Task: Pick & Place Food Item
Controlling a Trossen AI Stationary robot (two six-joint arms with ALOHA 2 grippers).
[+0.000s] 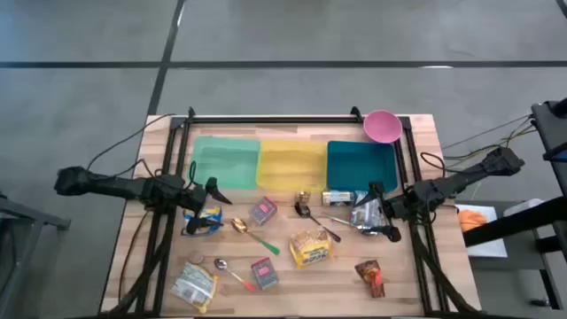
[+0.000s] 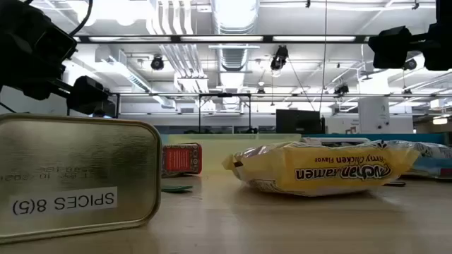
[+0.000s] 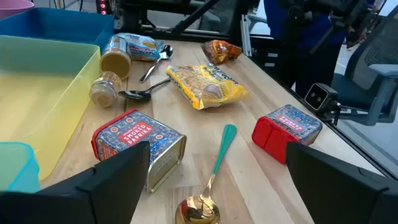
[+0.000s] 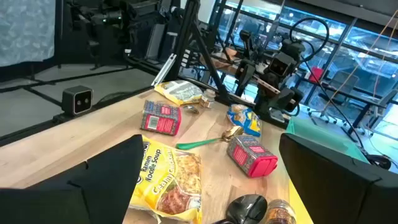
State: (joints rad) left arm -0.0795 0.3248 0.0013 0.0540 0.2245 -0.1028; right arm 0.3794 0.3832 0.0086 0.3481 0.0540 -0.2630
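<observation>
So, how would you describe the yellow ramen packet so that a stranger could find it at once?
Start from the three shallow trays along the far side of the wooden table and take the middle one, the yellow tray. Come straight toward the near edge, past the spoons, to the flat yellow ramen packet. It is the only yellow pack with noodles pictured on it; the red spice tin beside it is small and boxy.

wooden table (image 1: 133,257) under trays (image 1: 292,164), packets (image 1: 310,247)

Left arm reaching in from the tabletop's left edge, left gripper (image 1: 205,188) with fingers (image 3: 109,180) spread wide and empty, right arm stretched in from the right (angled slightly downward), right gripper (image 1: 376,193) likewise spread, holding nothing
</observation>
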